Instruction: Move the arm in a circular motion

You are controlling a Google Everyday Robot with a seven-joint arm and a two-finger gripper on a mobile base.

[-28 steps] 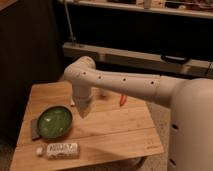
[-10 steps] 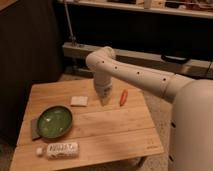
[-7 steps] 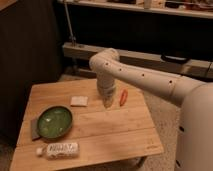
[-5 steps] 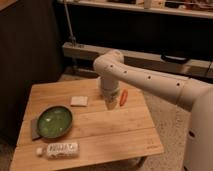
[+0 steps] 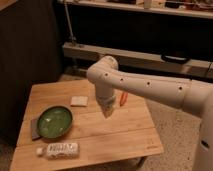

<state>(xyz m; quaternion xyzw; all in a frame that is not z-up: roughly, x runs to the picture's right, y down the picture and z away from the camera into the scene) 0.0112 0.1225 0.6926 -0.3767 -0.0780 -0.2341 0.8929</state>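
Smooth white tubular robot arm (image 5: pixel 145 86): gripper (image 5: pixel 107 112) points down, right of green round bowl (image 5: pixel 54 121); gripper closed.

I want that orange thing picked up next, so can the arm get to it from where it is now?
Probably yes. The tool hangs over the table just left of the orange thing, with nothing between them, though the arm partly hides it.

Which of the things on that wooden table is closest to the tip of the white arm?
The orange carrot-like item, right beside the gripper at the arm's tip. The pale sponge, green bowl and lying bottle sit farther left.
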